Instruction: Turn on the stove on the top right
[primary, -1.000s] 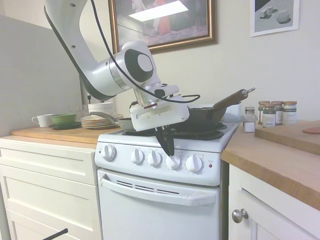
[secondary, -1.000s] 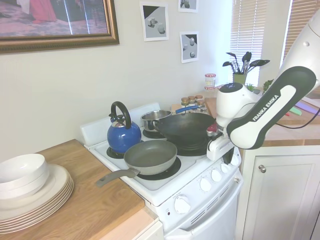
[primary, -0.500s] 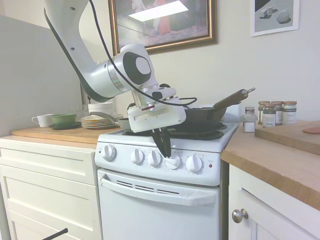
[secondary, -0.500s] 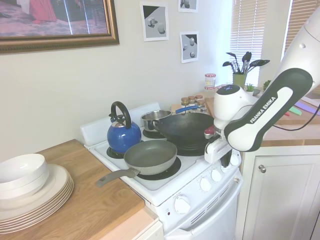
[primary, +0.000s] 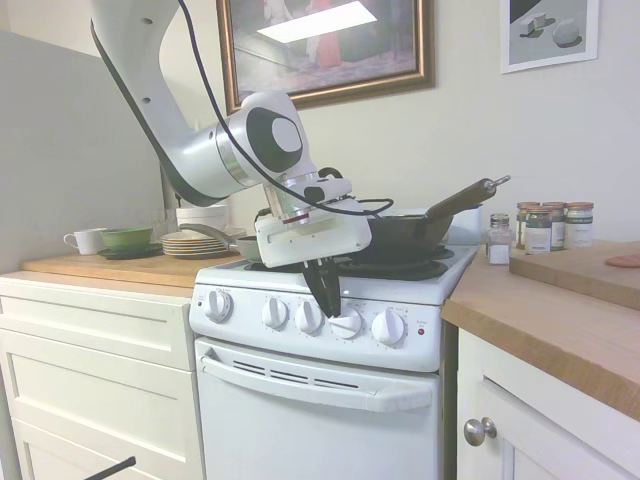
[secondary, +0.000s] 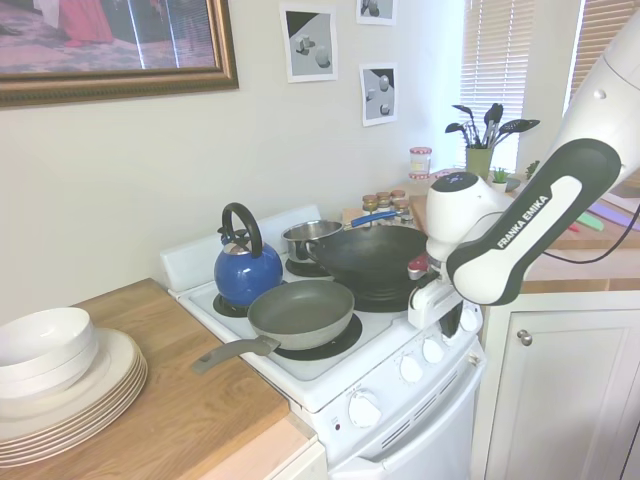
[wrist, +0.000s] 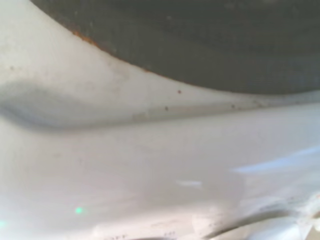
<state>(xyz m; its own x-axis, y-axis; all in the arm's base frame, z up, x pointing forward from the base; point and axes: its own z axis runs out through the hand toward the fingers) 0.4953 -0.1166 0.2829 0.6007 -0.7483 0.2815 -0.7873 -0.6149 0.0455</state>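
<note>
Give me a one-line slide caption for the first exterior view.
Franka gripper reaching down onto the knob row of the white stove, pans on top.

Blue kettle (secondary: 246, 266), frying pan (secondary: 300, 312), plates (secondary: 70, 385)

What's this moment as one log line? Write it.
task: turn on stove | gripper: at fourth knob from left, contact unclear | wok: on burner behind

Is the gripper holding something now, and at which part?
The gripper holds nothing loose. Its dark fingers reach the fourth knob of the stove; a real grip on it cannot be told.
</note>
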